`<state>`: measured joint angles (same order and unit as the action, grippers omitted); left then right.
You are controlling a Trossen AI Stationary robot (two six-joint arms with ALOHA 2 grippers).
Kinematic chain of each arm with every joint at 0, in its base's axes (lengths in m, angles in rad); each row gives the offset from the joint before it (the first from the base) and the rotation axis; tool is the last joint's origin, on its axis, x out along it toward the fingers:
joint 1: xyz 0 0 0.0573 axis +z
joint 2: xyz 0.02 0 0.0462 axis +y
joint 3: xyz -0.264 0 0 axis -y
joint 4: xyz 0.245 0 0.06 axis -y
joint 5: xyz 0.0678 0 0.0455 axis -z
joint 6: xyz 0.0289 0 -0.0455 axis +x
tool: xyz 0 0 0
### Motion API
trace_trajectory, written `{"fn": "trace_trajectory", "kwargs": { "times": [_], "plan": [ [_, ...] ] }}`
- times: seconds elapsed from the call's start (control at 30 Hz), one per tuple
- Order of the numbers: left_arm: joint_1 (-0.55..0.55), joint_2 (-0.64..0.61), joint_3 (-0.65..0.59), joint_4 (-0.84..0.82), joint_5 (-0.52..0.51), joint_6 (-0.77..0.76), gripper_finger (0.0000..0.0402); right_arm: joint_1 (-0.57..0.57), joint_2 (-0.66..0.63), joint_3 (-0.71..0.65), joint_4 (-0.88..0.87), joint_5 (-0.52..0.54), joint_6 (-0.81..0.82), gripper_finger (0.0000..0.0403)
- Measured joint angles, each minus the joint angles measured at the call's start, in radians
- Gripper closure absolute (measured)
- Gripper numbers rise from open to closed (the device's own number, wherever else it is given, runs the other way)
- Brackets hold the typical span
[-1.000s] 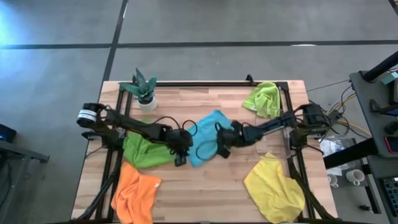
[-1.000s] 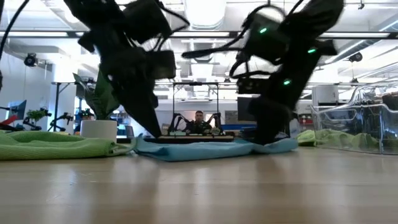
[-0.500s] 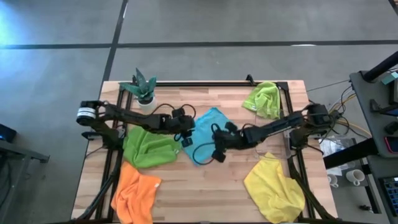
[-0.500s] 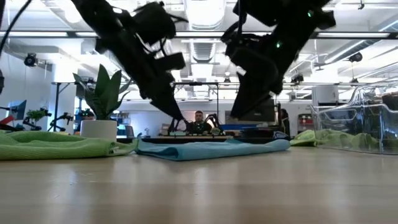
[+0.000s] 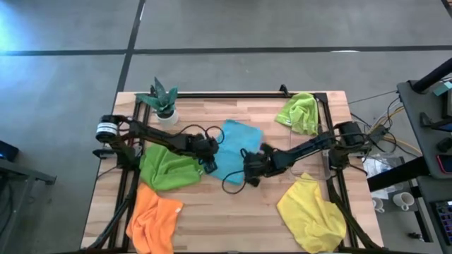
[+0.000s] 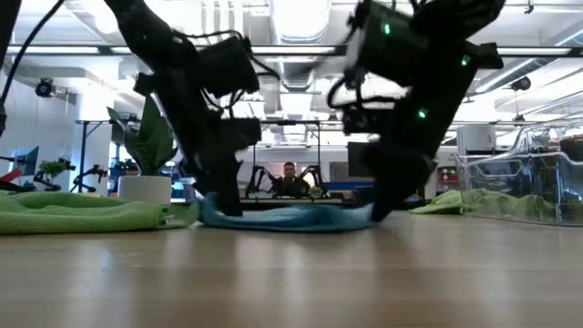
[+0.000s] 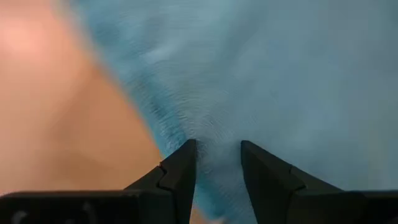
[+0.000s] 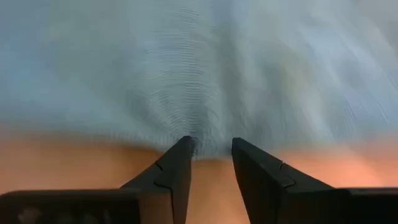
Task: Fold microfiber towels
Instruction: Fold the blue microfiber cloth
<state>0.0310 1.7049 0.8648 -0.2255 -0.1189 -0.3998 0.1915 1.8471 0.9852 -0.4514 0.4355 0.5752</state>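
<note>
Evidently both tools press on the blue towel (image 5: pixel 234 149) low on the worktop (image 5: pixel 233 212), left tool (image 5: pixel 210 154) and right tool (image 5: pixel 248 168) each part open at an edge, likely to hold the fold square

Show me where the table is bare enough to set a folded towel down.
Bare wood lies between the orange towel and yellow towel, and between the potted plant and lime towel. The middle is crowded: both tools press on the blue towel.

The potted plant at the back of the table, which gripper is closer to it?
Left. The left gripper sits at the blue towel's edge, nearer the potted plant; the right gripper is at the towel's opposite, right side.
</note>
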Motion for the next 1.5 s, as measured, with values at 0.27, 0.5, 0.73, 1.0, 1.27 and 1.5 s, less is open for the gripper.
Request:
{"fn": "trace_trajectory", "kwargs": {
  "times": [0.27, 0.5, 0.73, 1.0, 1.27, 1.5],
  "plan": [
    [-0.049, -0.109, 0.037, 0.074, -0.039, 0.005, 0.0288, -0.050, -0.160, 0.005, -0.081, 0.044, -0.116, 0.0288],
    [0.143, -0.183, 0.014, 0.113, -0.122, 0.067, 0.0288, -0.151, -0.358, -0.030, -0.082, -0.035, -0.137, 0.0230],
    [0.362, -0.092, 0.116, 0.063, 0.042, 0.304, 0.0256, -0.393, -0.379, -0.072, 0.040, -0.220, -0.404, 0.0164],
    [0.509, 0.165, 0.388, -0.148, 0.233, 0.566, 0.0190, -0.583, -0.205, -0.054, 0.195, -0.368, -0.678, 0.0146],
    [0.520, 0.262, 0.505, -0.257, 0.241, 0.584, 0.0181, -0.656, -0.115, 0.011, 0.196, -0.390, -0.750, 0.0146],
    [0.528, 0.243, 0.456, -0.272, 0.260, 0.495, 0.0181, -0.774, -0.109, 0.014, 0.168, -0.491, -0.539, 0.0151]
  ]
}}
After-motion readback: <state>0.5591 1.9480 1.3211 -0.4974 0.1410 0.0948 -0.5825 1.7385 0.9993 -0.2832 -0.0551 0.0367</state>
